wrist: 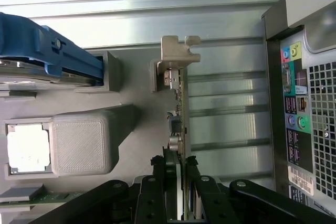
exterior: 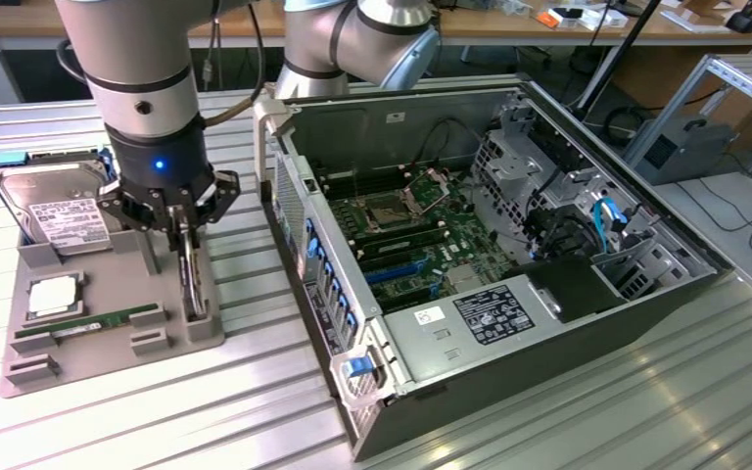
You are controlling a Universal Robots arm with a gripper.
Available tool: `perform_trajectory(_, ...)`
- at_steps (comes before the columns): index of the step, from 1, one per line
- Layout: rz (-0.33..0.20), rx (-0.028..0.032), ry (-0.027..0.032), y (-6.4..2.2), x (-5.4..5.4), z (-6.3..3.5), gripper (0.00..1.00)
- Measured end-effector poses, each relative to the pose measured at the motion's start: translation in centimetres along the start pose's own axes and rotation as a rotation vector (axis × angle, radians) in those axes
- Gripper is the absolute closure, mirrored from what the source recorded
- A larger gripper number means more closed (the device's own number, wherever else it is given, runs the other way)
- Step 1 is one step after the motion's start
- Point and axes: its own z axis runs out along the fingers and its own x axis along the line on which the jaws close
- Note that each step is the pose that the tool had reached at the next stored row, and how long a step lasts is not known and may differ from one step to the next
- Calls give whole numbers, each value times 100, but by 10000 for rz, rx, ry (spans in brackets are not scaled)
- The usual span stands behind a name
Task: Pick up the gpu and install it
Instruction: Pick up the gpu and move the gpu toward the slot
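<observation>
**Q:** Exterior view: where is the gpu (exterior: 193,284)?
**A:** It stands on edge in the grey holder (exterior: 115,343), at the exterior view's left of the open case (exterior: 363,392). Both faces are exposed for the gripper (exterior: 183,245).

**Q:** Wrist view: what is the gripper's state?
**A:** It appears clamped across the gpu (wrist: 177,129), one pad on each face, away from the bracket (wrist: 176,56). The card sits in its slot.

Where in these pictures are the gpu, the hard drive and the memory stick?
gpu (wrist: 175,51): wrist view, on its metal bracket end.
hard drive (exterior: 66,220): exterior view, on its white label.
memory stick (exterior: 89,323): exterior view, on the middle of its green board.
</observation>
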Motion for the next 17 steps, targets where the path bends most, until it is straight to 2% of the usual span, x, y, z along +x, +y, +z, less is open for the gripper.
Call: perform_trajectory(17, 0, 0, -1, 3, -2, -80, 73)
